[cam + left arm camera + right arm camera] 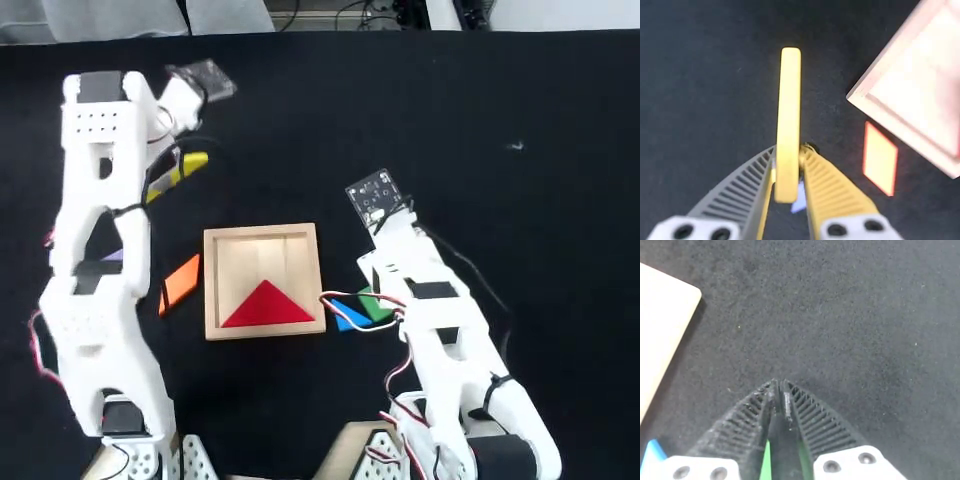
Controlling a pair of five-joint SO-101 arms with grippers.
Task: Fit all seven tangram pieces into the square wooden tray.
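One yellow piece [790,100], on edge, is squeezed in my left gripper [790,148], its long side pointing straight out. My right gripper [777,387] is closed.

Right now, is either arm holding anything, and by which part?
The left gripper pinches the yellow piece on edge, by one end. The right gripper is shut and appears to hold nothing.

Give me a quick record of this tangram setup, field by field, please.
tray: square wooden tray, mid-table, holding red triangle
left gripper: shut on yellow piece
right gripper: shut, near green piece
left of tray: orange piece
right of tray: blue piece, green piece
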